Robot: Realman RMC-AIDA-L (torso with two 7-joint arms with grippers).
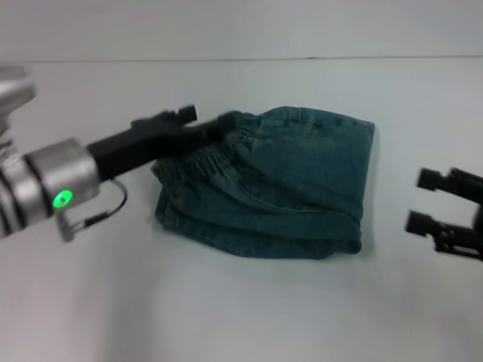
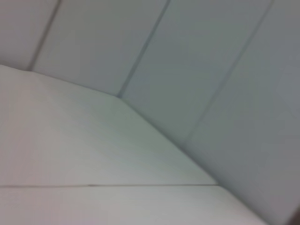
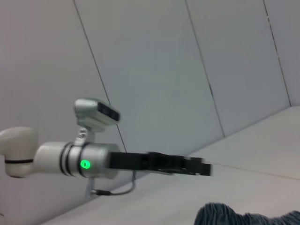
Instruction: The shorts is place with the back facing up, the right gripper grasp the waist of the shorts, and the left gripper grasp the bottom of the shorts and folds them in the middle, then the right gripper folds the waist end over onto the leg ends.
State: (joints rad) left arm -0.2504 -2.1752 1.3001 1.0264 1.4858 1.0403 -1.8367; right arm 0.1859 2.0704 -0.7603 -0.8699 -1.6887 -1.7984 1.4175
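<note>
Now, with the shorts [image 1: 279, 185] lying already folded on the worktop [image 1: 249, 309], I'd lift the left gripper [image 1: 207, 124], jaws open, gently off the elastic waist while the right gripper [image 1: 426, 200] waits open-jawed well apart beside them.

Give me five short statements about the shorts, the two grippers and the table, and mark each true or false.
1. The shorts lie folded on the white table. True.
2. The left gripper is over the elastic waist end of the shorts. True.
3. The right gripper is clamped on the denim. False: it is off to the side of the shorts, open, touching nothing.
4. The left arm's cuff shows a red light. False: the light is green.
5. The left wrist view shows the shorts. False: it shows only the table surface and wall panels.
</note>
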